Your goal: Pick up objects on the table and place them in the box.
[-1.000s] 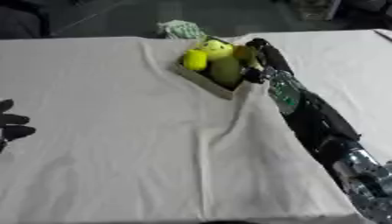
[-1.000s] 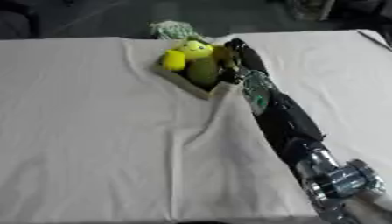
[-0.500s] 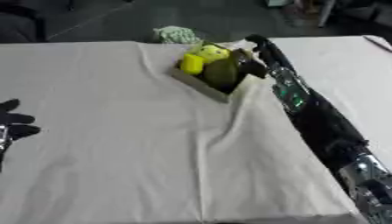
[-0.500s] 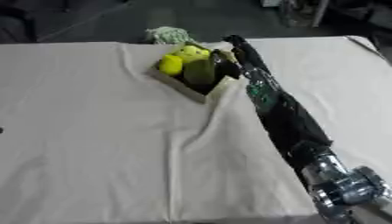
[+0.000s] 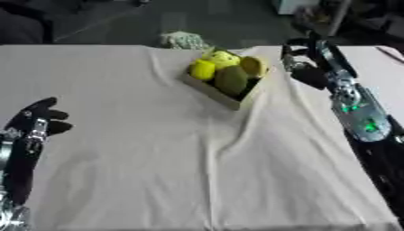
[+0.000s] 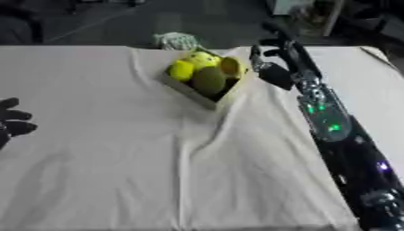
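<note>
A shallow cardboard box [image 5: 214, 91] sits at the far middle of the cloth-covered table. It holds yellow fruits [image 5: 203, 68] and a dark green one [image 5: 230, 80]. My right hand [image 5: 306, 72] hovers just right of the box, apart from it, fingers relaxed and holding nothing. Its arm [image 6: 323, 118] runs down the right side. My left hand [image 5: 37, 122] hovers open at the lower left, fingers pointing right, far from the box.
A pale green and white crumpled thing [image 5: 183, 39] lies behind the box at the table's far edge [image 5: 94, 45]. The white cloth [image 5: 158, 158] has creases running from the box toward the front. Dark floor lies beyond the table.
My right hand has drawn back from over the box to its right side, empty. The left hand has also shifted, so it shows more.
</note>
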